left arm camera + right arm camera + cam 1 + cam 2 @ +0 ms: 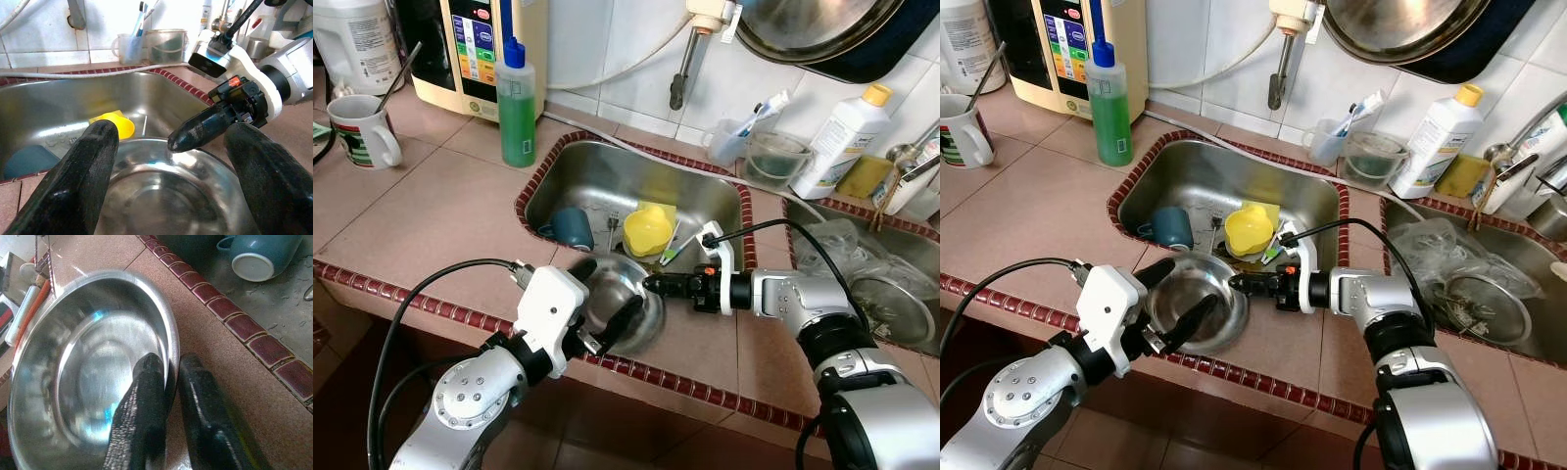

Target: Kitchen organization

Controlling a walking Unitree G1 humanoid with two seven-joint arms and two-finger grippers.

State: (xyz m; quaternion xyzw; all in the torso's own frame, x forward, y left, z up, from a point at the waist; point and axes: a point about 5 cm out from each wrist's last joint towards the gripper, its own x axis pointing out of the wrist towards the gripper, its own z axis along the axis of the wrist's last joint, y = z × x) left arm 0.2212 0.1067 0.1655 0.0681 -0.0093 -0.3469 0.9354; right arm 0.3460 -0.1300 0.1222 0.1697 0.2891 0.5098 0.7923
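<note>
At the far upper left of the head view a white mug (pixel 357 129) with a spoon in it stands on the tiled counter (pixel 431 211); right of it a green soap bottle (pixel 517 103) stands just beside the sink's (pixel 705 201) back left corner, in front of a cream appliance (pixel 480 49); in the lower left my left gripper (pixel 607 294) reaches up from below the counter edge, its two black fingers (pixel 83 171) spread wide apart on either side of the steel bowl (pixel 631 311), not clamped on it; the bowl sits upright at centre frame on the counter's front strip, just in front of the sink and close to the red tile border; behind it in the basin lie a teal cup (pixel 570 227) on the left and a yellow cup (pixel 648 230) toward the middle; from the right my right gripper (pixel 166 382) comes in level across the counter, and its fingers are pinched on the bowl's near rim, one inside the wall and one outside; further right, at the back, a clear cup holding toothbrushes (pixel 729 137) and a glass jar (pixel 773 157) stand by the wall, then a white bottle with a yellow cap (pixel 842 142); at the right edge a second sink (pixel 862 264) holds crumpled clear plastic and a metal dish
</note>
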